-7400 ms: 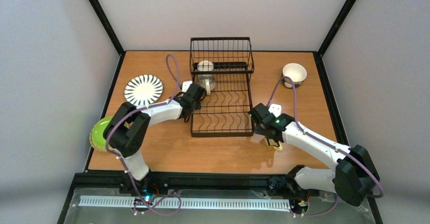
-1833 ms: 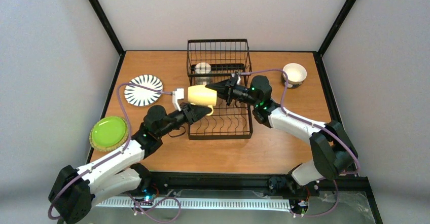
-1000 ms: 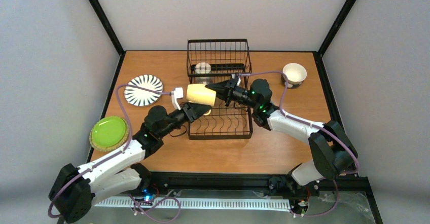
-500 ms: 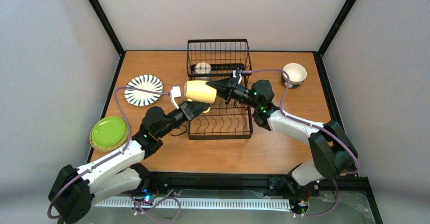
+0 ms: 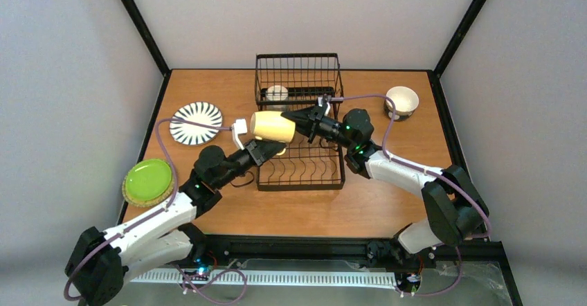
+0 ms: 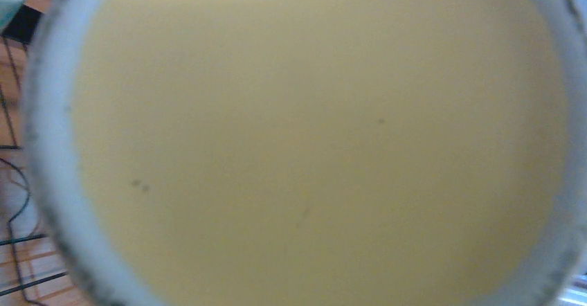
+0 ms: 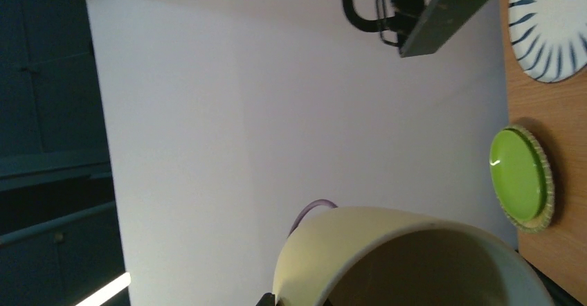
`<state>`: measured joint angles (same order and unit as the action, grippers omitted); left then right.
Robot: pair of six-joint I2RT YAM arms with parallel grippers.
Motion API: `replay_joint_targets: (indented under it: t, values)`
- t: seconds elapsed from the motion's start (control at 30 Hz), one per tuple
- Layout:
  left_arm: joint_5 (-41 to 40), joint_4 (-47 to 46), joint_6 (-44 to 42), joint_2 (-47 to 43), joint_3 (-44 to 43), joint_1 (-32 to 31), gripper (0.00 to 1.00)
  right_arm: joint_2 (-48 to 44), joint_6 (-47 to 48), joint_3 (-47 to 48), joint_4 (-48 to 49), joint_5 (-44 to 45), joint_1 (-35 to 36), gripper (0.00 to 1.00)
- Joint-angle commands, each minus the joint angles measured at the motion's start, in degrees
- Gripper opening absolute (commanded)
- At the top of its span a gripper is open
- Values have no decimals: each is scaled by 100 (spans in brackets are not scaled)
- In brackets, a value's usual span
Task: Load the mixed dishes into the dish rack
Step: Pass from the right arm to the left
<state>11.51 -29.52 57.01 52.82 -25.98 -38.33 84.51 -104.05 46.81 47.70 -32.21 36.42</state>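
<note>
Pale yellow mug [image 5: 271, 126], tipped sideways, rim clamped in right pincer [image 5: 295, 120], left pincer [image 5: 272, 149] grip unclear

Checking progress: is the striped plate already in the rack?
No, the striped plate lies flat on the table, left of the rack.

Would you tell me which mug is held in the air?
The yellow mug, gripped sideways by the right hand above the dish rack; the cream mug sits in the rack.
</note>
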Motion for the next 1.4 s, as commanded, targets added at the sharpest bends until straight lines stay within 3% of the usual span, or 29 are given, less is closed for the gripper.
replay_joint_targets:
  t: [0.0, 0.23, 0.43, 1.07, 1.37]
  values:
    - [-393, -129, -837, -293, -242, 9, 0, 2, 298, -98, -943, -342, 174, 29]
    - [-637, 255, -954, -551, -235, 9, 0, -179, 724, -49, -1323, -176, 97, 46]
    - [-817, 610, -1062, -688, -276, 3, 0, -309, 969, -58, -1537, -90, 40, 53]
    - [-1140, 1576, -1321, -998, -422, 9, 0, -921, 1839, -251, -2480, 391, -178, 57]
    - [-1139, 2220, -1607, -493, -712, 8, 0, -1542, 3660, 479, -4426, 1804, -197, 56]
